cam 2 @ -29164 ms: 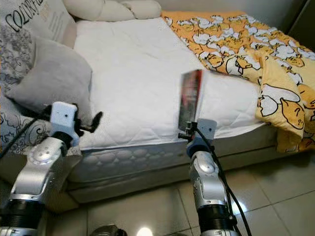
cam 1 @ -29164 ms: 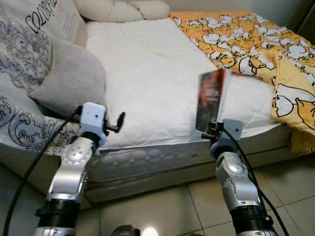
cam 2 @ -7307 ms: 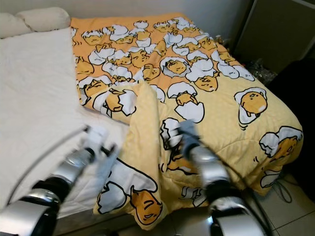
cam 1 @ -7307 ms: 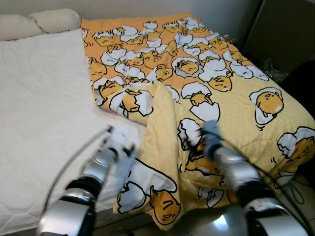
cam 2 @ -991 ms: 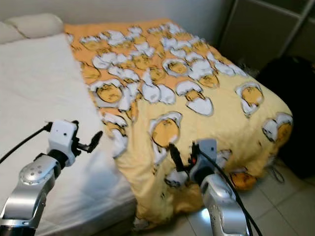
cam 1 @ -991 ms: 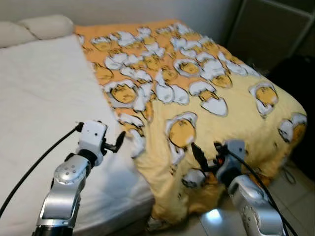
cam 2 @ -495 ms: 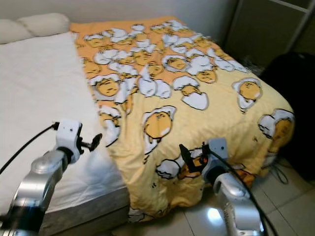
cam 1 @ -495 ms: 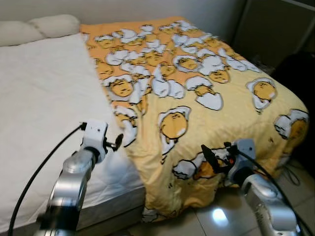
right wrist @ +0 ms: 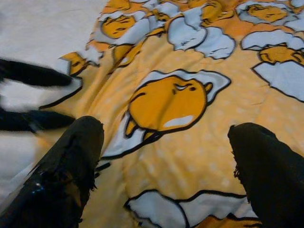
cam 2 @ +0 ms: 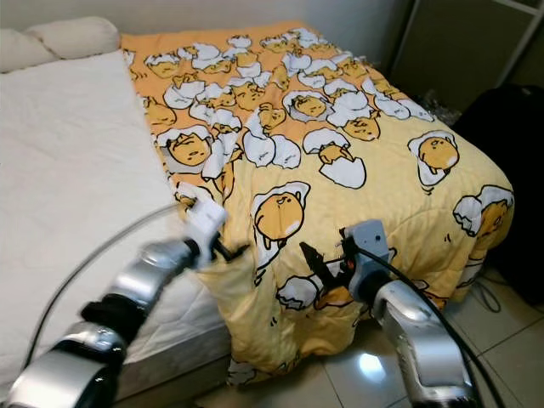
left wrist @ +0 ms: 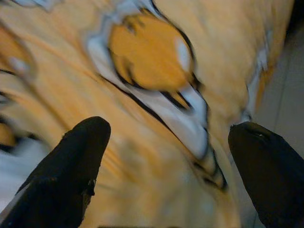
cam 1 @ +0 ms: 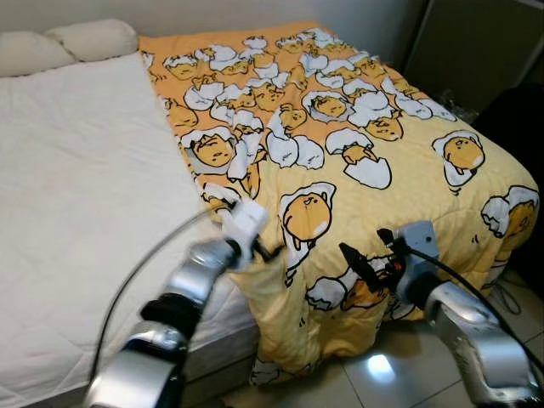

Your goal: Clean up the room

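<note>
A yellow blanket [cam 1: 340, 144] printed with egg characters covers the right half of the bed and hangs over its near edge. My left gripper [cam 1: 269, 252] is at the blanket's left edge, where it meets the bare mattress; it is open, and in the left wrist view its fingers [left wrist: 71, 161] stand wide apart over the blurred fabric. My right gripper [cam 1: 359, 265] is open too. It hovers just in front of the overhanging part, with printed cloth showing between its fingers [right wrist: 71, 171].
The white mattress [cam 1: 76, 187] lies bare on the left, with pillows [cam 1: 59, 42] at its head. A dark cabinet [cam 1: 476, 42] and a black object [cam 1: 523, 127] stand to the right of the bed. Glossy floor tiles [cam 1: 374, 382] lie below the bed's edge.
My left arm has swung right, from over the white mattress to the blanket's edge. The right gripper has moved too.
</note>
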Motion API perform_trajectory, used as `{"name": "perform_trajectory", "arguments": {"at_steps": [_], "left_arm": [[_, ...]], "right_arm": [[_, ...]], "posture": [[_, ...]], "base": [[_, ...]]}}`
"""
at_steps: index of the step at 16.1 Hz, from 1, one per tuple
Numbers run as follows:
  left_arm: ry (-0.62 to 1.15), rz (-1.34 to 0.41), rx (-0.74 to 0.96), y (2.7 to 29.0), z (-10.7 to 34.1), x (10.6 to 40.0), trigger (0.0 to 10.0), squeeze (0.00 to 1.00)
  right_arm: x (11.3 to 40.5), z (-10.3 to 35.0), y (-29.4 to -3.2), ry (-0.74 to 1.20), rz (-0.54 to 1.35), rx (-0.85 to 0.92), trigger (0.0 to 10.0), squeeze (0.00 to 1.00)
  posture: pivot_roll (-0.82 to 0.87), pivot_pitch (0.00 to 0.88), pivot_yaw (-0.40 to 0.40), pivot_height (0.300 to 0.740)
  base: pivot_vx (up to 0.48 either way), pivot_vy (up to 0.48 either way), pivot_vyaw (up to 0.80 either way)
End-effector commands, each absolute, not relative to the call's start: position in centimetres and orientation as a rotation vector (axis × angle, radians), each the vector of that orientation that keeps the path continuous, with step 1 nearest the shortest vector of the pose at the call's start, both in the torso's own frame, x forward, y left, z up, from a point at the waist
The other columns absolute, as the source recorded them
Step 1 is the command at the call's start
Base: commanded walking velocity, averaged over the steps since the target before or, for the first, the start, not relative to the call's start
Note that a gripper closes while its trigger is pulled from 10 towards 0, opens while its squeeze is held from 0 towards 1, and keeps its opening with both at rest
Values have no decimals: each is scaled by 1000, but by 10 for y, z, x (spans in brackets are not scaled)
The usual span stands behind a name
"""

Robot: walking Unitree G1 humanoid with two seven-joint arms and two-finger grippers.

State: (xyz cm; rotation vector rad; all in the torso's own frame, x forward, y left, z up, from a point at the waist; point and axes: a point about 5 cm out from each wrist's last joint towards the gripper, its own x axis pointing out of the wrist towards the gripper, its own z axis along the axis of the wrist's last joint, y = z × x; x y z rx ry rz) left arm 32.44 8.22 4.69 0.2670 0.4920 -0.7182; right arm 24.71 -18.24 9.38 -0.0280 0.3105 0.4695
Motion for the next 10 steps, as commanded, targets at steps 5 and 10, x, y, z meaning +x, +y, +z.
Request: {"name": "perform_trajectory", "arguments": {"at_steps": [5, 10], "left_arm": [[593, -525, 575, 93, 2, 303, 10000, 0], [837, -571, 627, 125, -46, 253, 10000, 0]], "right_arm": [[215, 117, -168, 364, 651, -81, 10000, 0], [187, 125, -174, 472, 693, -126, 10000, 0]], "posture": [[-250, 63, 2, 740], [-301, 88, -47, 740]], "base": [[0, 0, 0], [0, 0, 0]]}}
